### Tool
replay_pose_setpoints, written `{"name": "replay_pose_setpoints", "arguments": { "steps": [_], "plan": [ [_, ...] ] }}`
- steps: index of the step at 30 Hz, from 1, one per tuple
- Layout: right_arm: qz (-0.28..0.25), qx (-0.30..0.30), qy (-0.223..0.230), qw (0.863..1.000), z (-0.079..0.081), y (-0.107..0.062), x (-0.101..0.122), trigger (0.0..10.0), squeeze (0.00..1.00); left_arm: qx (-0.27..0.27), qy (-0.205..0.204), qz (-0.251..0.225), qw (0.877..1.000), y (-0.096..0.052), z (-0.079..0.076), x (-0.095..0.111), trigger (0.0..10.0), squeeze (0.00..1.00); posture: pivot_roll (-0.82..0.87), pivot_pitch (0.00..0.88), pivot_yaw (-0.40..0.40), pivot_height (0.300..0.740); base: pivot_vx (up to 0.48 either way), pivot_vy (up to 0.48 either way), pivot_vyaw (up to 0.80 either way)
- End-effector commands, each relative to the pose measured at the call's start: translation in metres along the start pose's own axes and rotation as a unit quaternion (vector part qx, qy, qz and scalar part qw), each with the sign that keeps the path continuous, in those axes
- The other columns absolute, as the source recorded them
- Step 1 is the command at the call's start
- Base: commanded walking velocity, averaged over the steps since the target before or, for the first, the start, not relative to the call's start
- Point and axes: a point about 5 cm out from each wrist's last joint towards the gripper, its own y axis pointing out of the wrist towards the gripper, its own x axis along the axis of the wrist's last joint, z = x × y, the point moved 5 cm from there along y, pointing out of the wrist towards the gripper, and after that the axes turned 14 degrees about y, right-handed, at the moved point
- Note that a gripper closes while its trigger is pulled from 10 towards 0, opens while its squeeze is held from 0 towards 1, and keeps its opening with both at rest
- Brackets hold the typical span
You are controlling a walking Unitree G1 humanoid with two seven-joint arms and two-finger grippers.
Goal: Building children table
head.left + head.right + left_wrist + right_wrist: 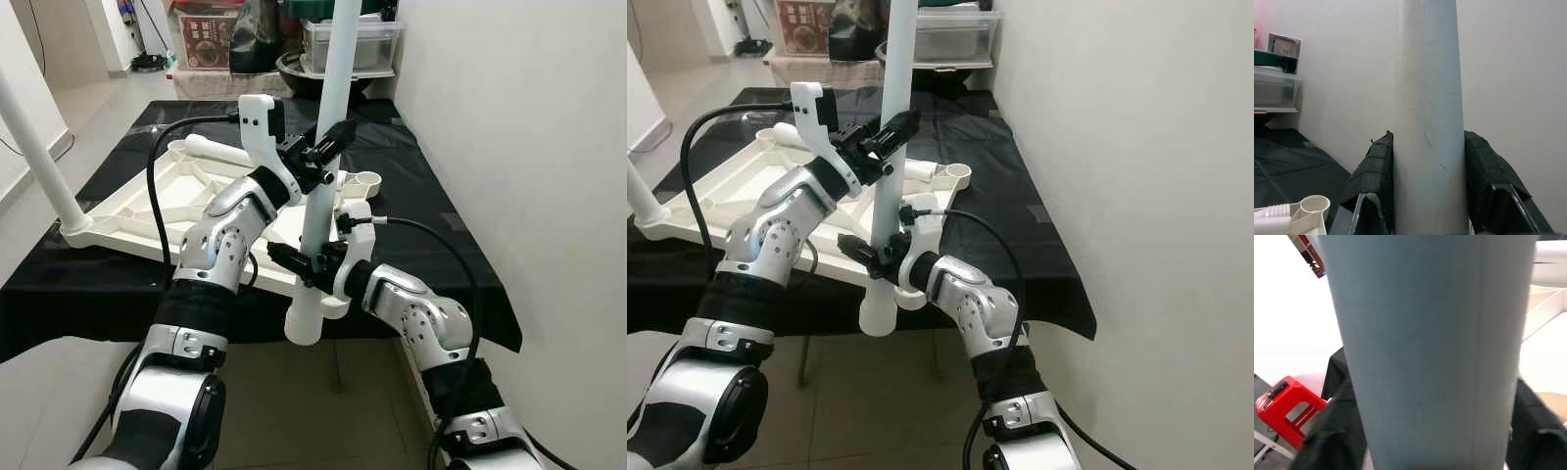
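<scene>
Right claw [312, 262]: farther from the head camera, reaching across low in front of the robot and clamping the lower part of the white table leg [326, 147]; its black fingers [1332, 431] are pressing on both sides of the tube.
Left claw [328, 147]: gripping the same leg higher up, above the right claw, with its padded fingers [1376, 181] closing on either side of the tube.
White table leg: standing close to upright between the two claws, its wider bottom end hanging over the near edge of the worktop [118, 284], its top running out of frame.
Tabletop panel [186, 201]: lying upside down on the black-covered worktop, ribbed underside facing up, just behind the held leg.
Second leg [39, 157]: rising tilted from the panel's left corner.
Corner socket [364, 181]: sitting open at the panel's far right corner, beside the held leg.
Wall [509, 147]: running along the worktop's right side.
Red stool [1283, 401]: showing in the right wrist view, beyond the leg.
</scene>
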Motion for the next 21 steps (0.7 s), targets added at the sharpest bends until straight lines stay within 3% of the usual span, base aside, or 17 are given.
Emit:
{"name": "replay_pose_setpoints", "arguments": {
  "steps": [1, 21],
  "plan": [
    [-0.002, 0.013, -0.006, 1.0, 0.0096, 0.0069, 0.0004, 0.0, 0.0, -0.023, -0.029, -0.01, 0.999, 0.0052, -0.0166, -0.0018, 10.0, 0.0, 0.05, 0.06, -0.024, 0.74, 0.0, 0.0, 0.0],
    [-0.001, 0.017, -0.006, 1.0, 0.0111, 0.0086, -0.0013, 0.0, 0.0, -0.019, -0.04, -0.007, 0.999, 0.0059, -0.0156, -0.004, 10.0, 0.0, 0.06, 0.063, -0.024, 0.74, 0.0, 0.0, 0.0]
  ]
}}
